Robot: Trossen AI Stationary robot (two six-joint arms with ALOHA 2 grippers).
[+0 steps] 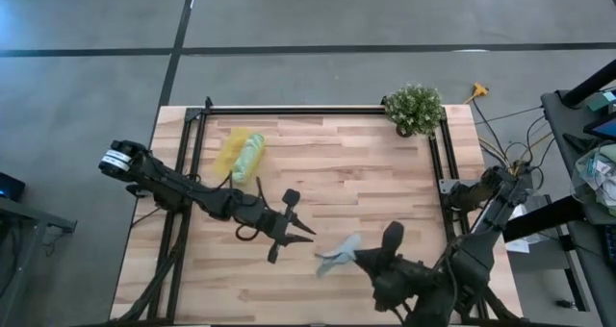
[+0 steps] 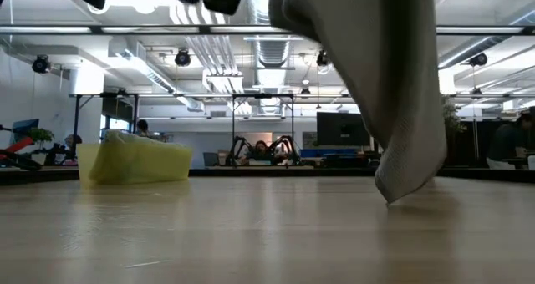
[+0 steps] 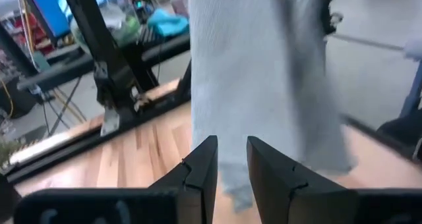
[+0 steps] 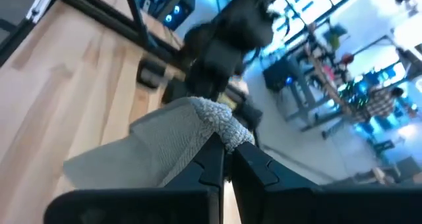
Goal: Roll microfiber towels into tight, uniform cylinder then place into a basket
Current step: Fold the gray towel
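Grey-blue towel (image 1: pixel 339 254) hangs above the wooden table (image 1: pixel 366 183).
Right gripper (image 4: pixel 227 159) pinches it; left gripper (image 3: pixel 231 168), slightly parted, grasps nothing; a busy open workshop lies behind.

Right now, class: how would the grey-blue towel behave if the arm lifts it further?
Probably floppy: the grey-blue towel hangs limp from the right gripper, pinched at one corner. It looks light, held by that small pinch. It would likely sway and drag, its lower end near the table.

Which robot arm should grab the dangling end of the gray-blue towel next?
Probably the left. The right gripper is shut on the gray-blue towel, holding it above the table. The left gripper is partly open and empty, pointing at the hanging cloth right ahead.
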